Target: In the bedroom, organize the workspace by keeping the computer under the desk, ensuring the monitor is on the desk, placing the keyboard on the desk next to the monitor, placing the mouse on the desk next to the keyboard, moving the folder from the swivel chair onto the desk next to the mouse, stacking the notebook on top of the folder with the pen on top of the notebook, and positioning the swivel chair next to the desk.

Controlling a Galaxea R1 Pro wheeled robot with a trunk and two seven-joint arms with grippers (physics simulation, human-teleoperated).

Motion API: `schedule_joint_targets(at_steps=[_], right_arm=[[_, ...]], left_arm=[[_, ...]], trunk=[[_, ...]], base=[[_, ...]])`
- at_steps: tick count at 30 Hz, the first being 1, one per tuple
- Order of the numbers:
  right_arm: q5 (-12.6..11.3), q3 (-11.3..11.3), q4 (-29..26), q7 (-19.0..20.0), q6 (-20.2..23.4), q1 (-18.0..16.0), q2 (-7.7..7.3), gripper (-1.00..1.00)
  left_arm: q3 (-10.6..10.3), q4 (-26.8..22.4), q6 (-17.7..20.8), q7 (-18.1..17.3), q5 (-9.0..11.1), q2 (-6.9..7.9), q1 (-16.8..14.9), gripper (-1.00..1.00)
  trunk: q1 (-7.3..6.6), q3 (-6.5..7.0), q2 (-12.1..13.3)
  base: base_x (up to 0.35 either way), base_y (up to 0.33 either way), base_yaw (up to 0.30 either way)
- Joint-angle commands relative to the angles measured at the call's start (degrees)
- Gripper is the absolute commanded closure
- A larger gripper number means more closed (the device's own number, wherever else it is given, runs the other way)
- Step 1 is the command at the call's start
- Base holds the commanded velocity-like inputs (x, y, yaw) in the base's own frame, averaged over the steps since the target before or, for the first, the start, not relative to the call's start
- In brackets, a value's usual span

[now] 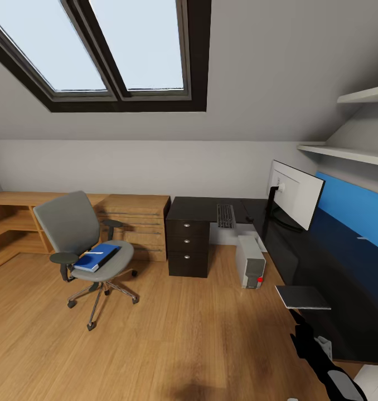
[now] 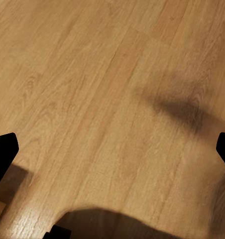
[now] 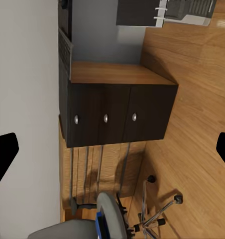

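— Pincers? Left pincer [image 2: 112,149] and right pincer [image 3: 112,149] both hang spread and empty.
— And the flat bright blue folder [image 1: 97,257]?
— On the grey upholstered swivel chair [image 1: 80,236], at nine o'clock from the glossy black L-shaped counter [image 1: 317,262]. Roll up square to the seat, then grip its near edge level.
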Motion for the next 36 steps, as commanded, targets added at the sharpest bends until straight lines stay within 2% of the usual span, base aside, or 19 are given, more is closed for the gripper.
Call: schedule_joint_targets(at_steps=[1,20,36], right_arm=[[-0.43,-0.27,0.02,0.13,0.56,-0.05,0.00,-1.00],[-0.54,-0.41,0.02,0.95,2.60,-0.03,-0.29,-1.00],[-0.39,-0.35,0.05,5.15,2.75,-0.03,-0.53,-1.00]], left_arm=[[0.08,0.01,-0.15,-0.02,0.39,-0.03,-0.03,-1.00],[0.08,0.01,-0.17,-0.02,0.39,-0.11,-0.03,-1.00],[0.08,0.01,-0.99,-0.02,0.39,-0.12,-0.03,-1.00]], trunk=[[0.00,-0.07,-0.05],[0.00,-0.07,-0.05],[0.00,-0.07,-0.05]], base=[[0.000,0.000,0.000],[0.000,0.000,0.000],[0.000,0.000,0.000]])
